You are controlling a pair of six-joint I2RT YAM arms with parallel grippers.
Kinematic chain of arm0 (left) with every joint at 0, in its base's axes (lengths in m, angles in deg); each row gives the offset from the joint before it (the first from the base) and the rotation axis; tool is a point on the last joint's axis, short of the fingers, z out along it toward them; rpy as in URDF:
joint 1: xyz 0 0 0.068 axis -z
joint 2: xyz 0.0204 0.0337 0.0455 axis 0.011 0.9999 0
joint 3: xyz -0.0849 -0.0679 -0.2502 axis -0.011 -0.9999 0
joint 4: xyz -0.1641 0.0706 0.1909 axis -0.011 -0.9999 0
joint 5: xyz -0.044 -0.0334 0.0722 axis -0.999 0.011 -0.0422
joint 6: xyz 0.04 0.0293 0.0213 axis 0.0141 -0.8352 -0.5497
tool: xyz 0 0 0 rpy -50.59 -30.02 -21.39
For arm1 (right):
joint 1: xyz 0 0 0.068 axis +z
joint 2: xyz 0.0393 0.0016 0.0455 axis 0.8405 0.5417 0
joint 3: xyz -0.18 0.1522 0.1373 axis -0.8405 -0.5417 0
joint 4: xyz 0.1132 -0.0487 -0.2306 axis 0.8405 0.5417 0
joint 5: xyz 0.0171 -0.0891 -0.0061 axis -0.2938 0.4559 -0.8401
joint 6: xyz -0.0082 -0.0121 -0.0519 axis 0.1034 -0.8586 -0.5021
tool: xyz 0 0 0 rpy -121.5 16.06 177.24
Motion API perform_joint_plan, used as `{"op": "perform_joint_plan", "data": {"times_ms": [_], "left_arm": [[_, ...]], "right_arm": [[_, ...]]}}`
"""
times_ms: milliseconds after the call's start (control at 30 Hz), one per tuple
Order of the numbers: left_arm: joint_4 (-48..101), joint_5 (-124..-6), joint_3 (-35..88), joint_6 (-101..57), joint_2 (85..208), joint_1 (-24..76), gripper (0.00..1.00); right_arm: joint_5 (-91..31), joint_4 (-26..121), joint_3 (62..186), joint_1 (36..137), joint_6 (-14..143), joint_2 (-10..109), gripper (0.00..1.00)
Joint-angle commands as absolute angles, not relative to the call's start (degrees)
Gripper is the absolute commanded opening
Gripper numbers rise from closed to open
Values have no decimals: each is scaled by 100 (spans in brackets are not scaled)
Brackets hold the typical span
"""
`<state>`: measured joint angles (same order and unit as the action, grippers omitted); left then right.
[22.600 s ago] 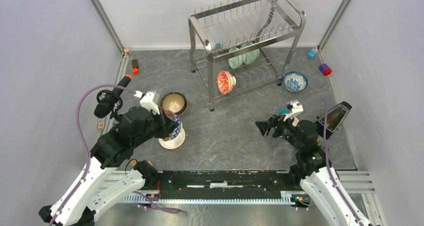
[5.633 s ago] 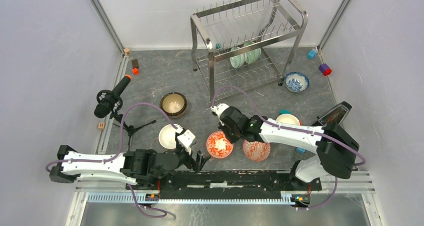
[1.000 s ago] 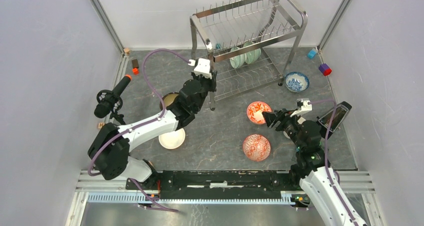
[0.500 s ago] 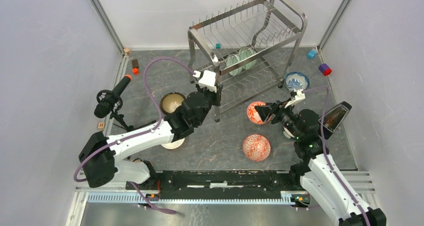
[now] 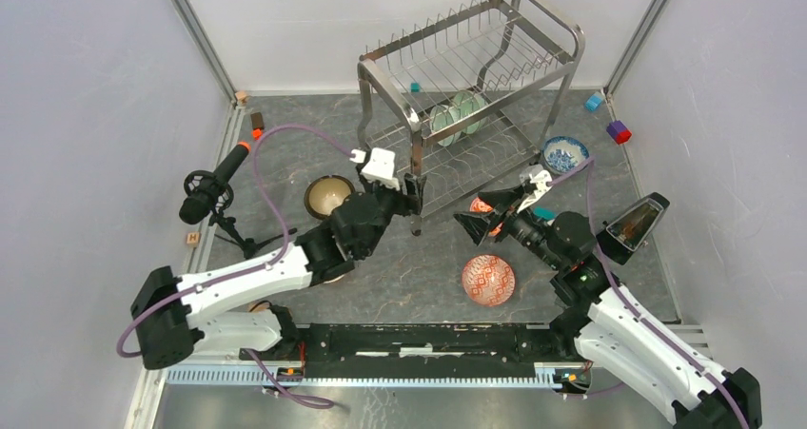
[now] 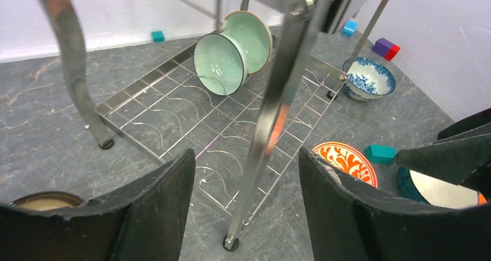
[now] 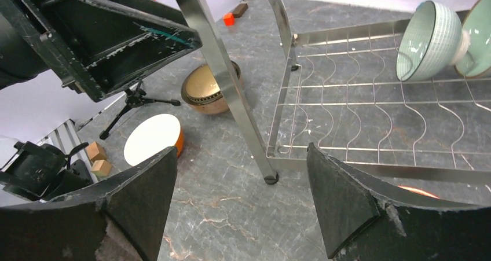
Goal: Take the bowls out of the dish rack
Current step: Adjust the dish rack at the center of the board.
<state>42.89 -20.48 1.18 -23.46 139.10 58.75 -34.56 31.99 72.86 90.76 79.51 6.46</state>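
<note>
Two pale green ribbed ceramic bowls [image 5: 455,115] lean on edge in the lower tier of the shiny two-tier steel wire dish rack [image 5: 457,53], upper centre of the overhead frame. The left tool [image 5: 411,193], spread wide, straddles the rack's front post [image 5: 413,163] without pinching it. The right tool [image 5: 473,224], also spread and empty, hangs at centre right. Any sideways swing of the left arm [image 5: 247,277] could drag or tip the rack, spilling the bowls.

Pale grey walls [image 5: 86,115] close in a dark grey marbled tabletop [image 5: 419,258] on three sides. Aluminium posts [image 5: 197,34] stand in the back corners; the light is even.
</note>
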Motion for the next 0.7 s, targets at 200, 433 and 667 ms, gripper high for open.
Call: {"op": "perform_joint_plan", "data": {"times_ms": [200, 433, 667], "left_arm": [[3106, -2469, -472, -2379, 12397, 5891, 84], [1880, -2662, -394, -2521, 11549, 5888, 84], [1551, -2714, -438, -2609, 10873, 5889, 84]], "right_arm": [[-3251, 1740, 7240, 9623, 7564, 1155, 90], [-2689, 818, 7578, 9974, 7567, 1907, 89], [-2474, 225, 8247, 10278, 7352, 3023, 88]]}}
